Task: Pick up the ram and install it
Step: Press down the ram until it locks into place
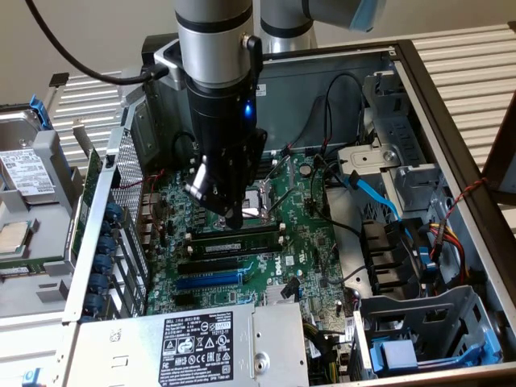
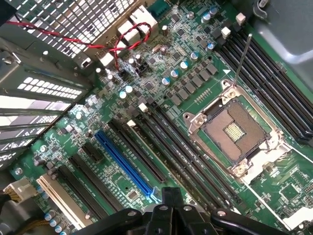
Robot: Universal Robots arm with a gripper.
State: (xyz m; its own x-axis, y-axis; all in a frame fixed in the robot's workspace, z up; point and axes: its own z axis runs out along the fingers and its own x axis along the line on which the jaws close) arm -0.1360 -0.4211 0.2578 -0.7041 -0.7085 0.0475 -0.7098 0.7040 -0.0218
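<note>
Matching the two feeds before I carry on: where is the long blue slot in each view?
Exterior view: the long blue slot lies on the green board toward the exterior view's left, below the black slots.
Wrist view: the slot runs diagonally with long black slots on either side.
Shared landmark: the square CPU socket.

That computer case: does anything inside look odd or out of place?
Yes: the processor socket on the motherboard sits bare, with no chip or cooler. The ram lies level in its slot below the gripper.

Silver-grey arm point(image 1: 214, 36), black wrist housing, blue indicator light, black cable.
</note>
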